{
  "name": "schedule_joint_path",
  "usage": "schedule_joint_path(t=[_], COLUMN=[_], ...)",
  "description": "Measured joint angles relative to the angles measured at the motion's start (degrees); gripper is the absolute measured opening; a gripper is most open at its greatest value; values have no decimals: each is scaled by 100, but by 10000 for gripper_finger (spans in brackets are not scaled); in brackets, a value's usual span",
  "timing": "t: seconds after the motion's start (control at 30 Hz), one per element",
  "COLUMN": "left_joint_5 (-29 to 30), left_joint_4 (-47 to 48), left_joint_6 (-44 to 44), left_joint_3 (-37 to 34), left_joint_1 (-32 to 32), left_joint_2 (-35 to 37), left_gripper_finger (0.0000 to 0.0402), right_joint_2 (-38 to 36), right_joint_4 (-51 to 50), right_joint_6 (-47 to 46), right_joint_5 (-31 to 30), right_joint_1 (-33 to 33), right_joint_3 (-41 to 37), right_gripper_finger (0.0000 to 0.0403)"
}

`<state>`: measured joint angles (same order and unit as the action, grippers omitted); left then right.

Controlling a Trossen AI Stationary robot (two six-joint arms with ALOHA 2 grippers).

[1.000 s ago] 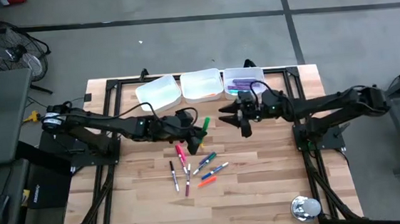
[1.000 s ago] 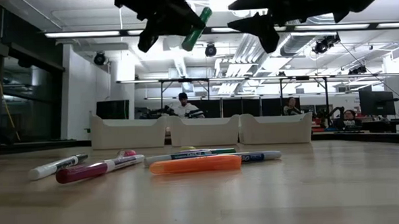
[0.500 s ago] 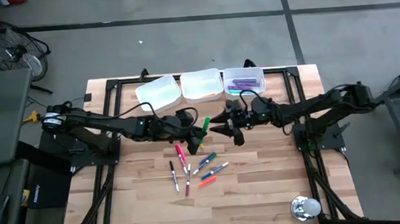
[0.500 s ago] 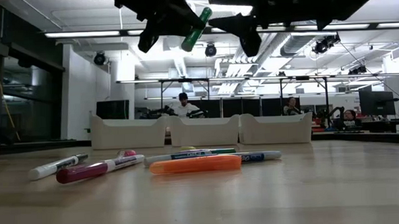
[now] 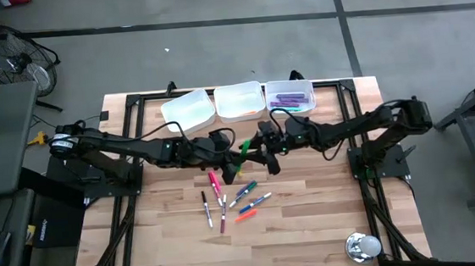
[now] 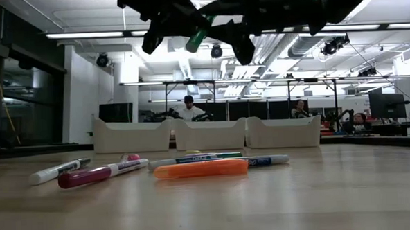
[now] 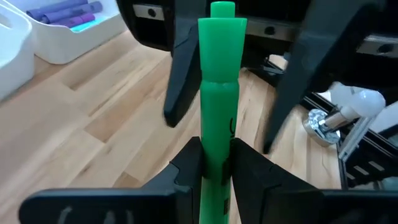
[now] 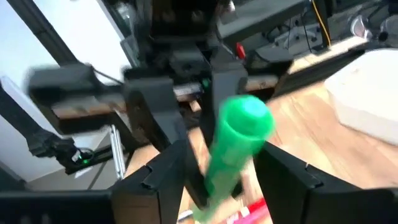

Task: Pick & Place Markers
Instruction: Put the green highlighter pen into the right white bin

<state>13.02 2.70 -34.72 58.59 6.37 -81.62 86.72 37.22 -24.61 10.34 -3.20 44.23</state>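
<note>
A green marker [image 7: 221, 93] is held up over the table's middle by my left gripper [image 7: 214, 162], which is shut on it. My right gripper [image 8: 221, 180] is open and level. It has come in from the table's right. Its two fingers stand on either side of the green marker's free end [image 8: 244, 121], with a gap showing on both sides. In the high view the two grippers meet at the green marker [image 5: 244, 146]. Several loose markers [image 5: 234, 201] in pink, blue, green, orange and white lie flat on the wood nearer the front edge. My left gripper pinches the green marker's barrel [image 7: 216, 152] between its two fingers [image 7: 189, 163], near the marker's rear end. The marker lies crosswise to the fingers and sticks out well to the side of their tips. It is lifted clear of the table and tilts up toward the far right [image 6: 198, 37].
Three white trays stand along the far edge: left [image 5: 189, 110], middle [image 5: 239, 100] and right [image 5: 290, 95], the right one holding purple markers. A shiny metal object [image 5: 364, 246] sits at the near right corner. Bare wood lies left and right of the loose markers.
My right gripper has moved toward the table's left and slightly down, up to the green marker, and its fingers now straddle the marker's free end. My left gripper and the green marker have kept still.
</note>
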Motion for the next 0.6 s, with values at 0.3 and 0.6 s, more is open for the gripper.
schedule_joint_path(t=[0.3, 0.6], left_joint_5=[-101, -174], left_joint_4=[-10, -6], left_joint_6=[32, 103], left_joint_3=[0, 0], left_joint_1=[0, 2], left_joint_2=[4, 4], left_gripper_finger=[57, 56], right_joint_2=[0, 0], right_joint_4=[-16, 23], right_joint_6=[16, 72], right_joint_5=[49, 193], right_joint_1=[-1, -3], right_joint_3=[-4, -4], right_gripper_finger=[113, 58])
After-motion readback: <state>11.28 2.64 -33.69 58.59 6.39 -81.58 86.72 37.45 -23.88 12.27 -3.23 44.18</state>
